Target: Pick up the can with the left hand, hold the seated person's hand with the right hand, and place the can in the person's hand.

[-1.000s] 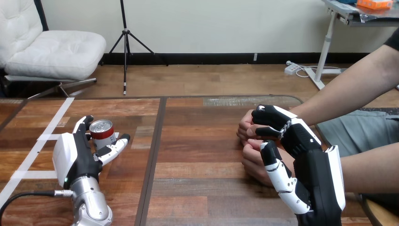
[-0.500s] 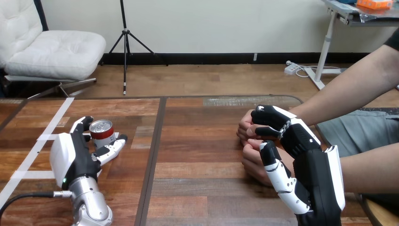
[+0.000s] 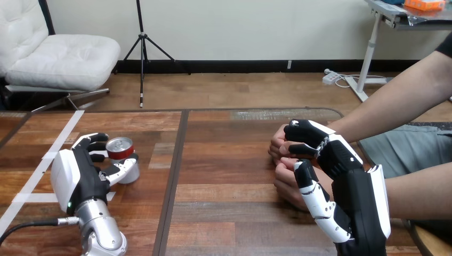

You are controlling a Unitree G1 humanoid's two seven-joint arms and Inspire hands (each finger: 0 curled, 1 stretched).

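Can (image 3: 121,145), half hidden, left hand (image 3: 80,178) closing on it; right hand (image 3: 341,160) hovers empty above person's hands (image 3: 277,145).

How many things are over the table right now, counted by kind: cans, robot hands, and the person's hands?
Cans: 1, the can.
Robot hands: 2, the left hand closing round the can, the right hand held empty in the air.
Person's hands: 2, the upper hand and the lower hand.
Total: 5.

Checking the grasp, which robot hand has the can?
Neither yet; the left hand is closing round the can; the right hand is empty, above the person's hands.
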